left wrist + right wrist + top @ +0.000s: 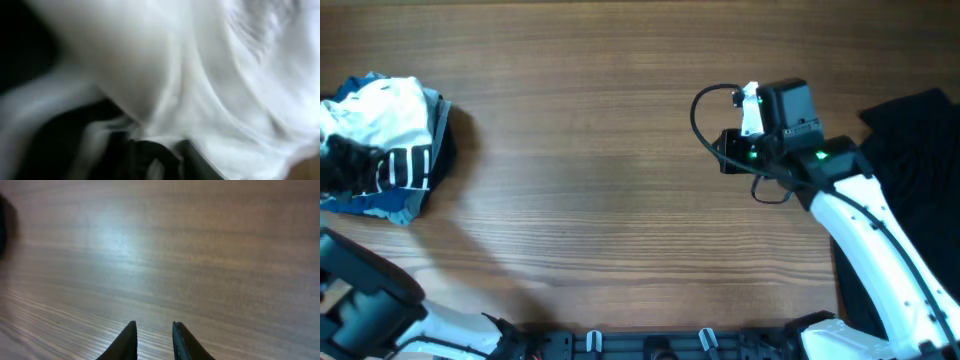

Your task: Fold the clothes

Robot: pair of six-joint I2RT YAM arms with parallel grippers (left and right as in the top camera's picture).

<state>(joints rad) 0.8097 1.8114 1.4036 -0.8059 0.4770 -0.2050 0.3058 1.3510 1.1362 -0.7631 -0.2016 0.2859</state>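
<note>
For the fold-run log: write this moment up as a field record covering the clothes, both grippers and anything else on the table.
clothes: white T-shirt with black stripes, folded, on a stack of clothes at the left end of the table
beneath it: blue fabric, partly showing
left gripper: at the stack; white cloth fills its blurred wrist view, so its jaws cannot be made out
right gripper: over bare wood, jaws narrowly apart, empty
other: black cloth at the right edge
</note>
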